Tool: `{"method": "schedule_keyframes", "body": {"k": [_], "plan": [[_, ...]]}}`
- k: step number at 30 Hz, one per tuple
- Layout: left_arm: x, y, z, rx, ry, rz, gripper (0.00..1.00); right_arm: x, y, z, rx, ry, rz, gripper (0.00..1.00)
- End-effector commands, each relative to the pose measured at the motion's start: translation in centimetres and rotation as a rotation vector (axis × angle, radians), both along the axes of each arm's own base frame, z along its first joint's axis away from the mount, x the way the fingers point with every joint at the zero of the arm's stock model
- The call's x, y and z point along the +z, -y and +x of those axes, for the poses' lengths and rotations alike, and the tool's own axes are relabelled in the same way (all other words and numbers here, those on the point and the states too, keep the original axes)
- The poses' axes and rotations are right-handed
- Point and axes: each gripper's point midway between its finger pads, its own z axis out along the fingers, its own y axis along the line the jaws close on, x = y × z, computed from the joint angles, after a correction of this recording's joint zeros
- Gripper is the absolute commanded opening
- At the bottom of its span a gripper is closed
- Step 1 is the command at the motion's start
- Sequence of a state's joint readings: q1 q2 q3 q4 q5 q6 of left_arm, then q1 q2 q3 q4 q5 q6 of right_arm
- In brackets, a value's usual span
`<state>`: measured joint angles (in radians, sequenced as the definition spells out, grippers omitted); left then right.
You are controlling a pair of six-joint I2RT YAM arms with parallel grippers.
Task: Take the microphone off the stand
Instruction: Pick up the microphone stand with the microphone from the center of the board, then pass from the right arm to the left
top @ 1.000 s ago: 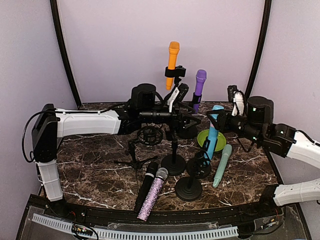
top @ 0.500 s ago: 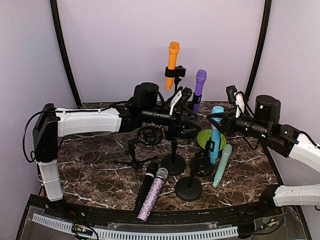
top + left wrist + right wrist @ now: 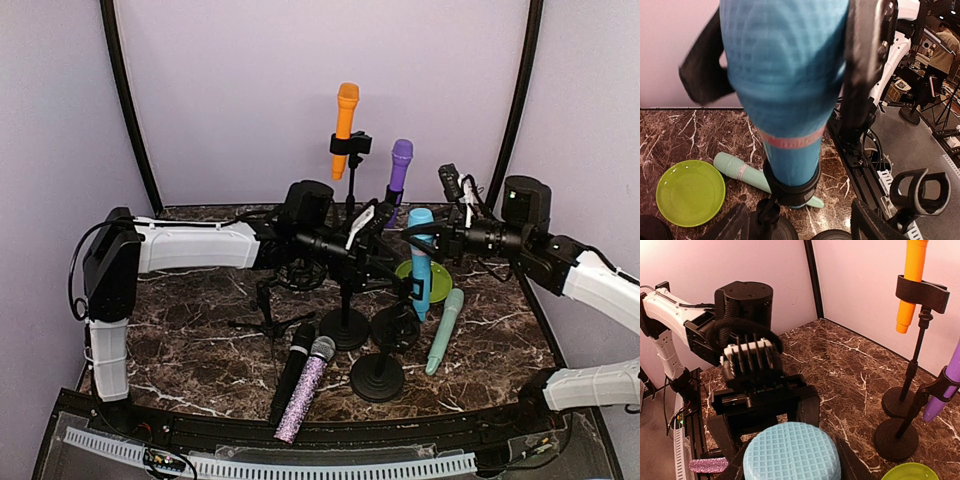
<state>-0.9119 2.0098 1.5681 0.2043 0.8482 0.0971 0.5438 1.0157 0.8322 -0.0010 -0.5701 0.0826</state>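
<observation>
The blue microphone [image 3: 421, 262] stands nearly upright, its lower end still inside the black clip ring [image 3: 790, 187] of its stand [image 3: 397, 328]. My right gripper [image 3: 421, 235] is shut on the microphone's head [image 3: 792, 452], one finger on each side. My left gripper [image 3: 393, 265] reaches in from the left at clip height. In the left wrist view its fingers [image 3: 875, 222] stand open and wide apart on either side of the stand post [image 3: 767, 220], touching nothing.
An orange microphone [image 3: 346, 115] and a purple one [image 3: 400, 165] sit on stands behind. A green plate [image 3: 408, 272] and a mint microphone [image 3: 446, 330] lie to the right. An empty stand [image 3: 378, 375], a black microphone [image 3: 290, 368] and a glittery one [image 3: 308, 385] lie in front.
My left arm has swung right and down, bringing its open gripper to the blue microphone's stand. The right gripper has drawn the microphone slightly left and more upright.
</observation>
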Motion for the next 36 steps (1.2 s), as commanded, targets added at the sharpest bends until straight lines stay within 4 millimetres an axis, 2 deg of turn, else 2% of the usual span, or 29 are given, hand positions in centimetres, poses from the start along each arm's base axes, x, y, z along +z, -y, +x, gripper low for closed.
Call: {"method": "schedule_keyframes", "body": {"k": [1, 8, 16, 19, 25, 27, 29, 32, 36], "plan": [[0.6, 0.4, 0.1, -0.006, 0.058, 0.006, 0.71, 8.7, -0.7, -2.2, 0.151, 0.228, 0.153, 0.08], [-0.4, 1.9, -0.3, -0.003, 0.127, 0.038, 0.64, 9.9, -0.7, -2.4, 0.182, 0.245, 0.132, 0.08], [0.4, 2.4, -0.5, -0.008, 0.159, 0.015, 0.31, 10.1, -0.7, -2.5, 0.189, 0.241, 0.111, 0.08], [0.6, 2.6, -0.9, -0.016, 0.168, 0.005, 0.28, 10.2, -0.6, -2.6, 0.19, 0.245, 0.108, 0.08], [0.9, 2.8, -1.0, -0.015, 0.174, -0.004, 0.07, 10.4, -0.4, -2.2, 0.161, 0.252, 0.102, 0.09], [1.1, 2.9, -1.0, -0.011, 0.172, -0.011, 0.02, 10.3, -0.1, -1.8, 0.12, 0.251, 0.101, 0.15], [1.5, 3.2, -1.0, -0.002, 0.172, -0.03, 0.0, 10.3, 0.6, -0.9, 0.045, 0.253, 0.111, 0.27], [2.0, 3.6, -0.6, 0.028, 0.157, -0.051, 0.0, 10.0, 1.6, -0.1, -0.051, 0.242, 0.127, 0.53], [3.1, 4.1, 0.4, 0.102, 0.117, -0.09, 0.0, 8.7, 3.1, 0.7, -0.171, 0.204, 0.142, 0.79]]}}
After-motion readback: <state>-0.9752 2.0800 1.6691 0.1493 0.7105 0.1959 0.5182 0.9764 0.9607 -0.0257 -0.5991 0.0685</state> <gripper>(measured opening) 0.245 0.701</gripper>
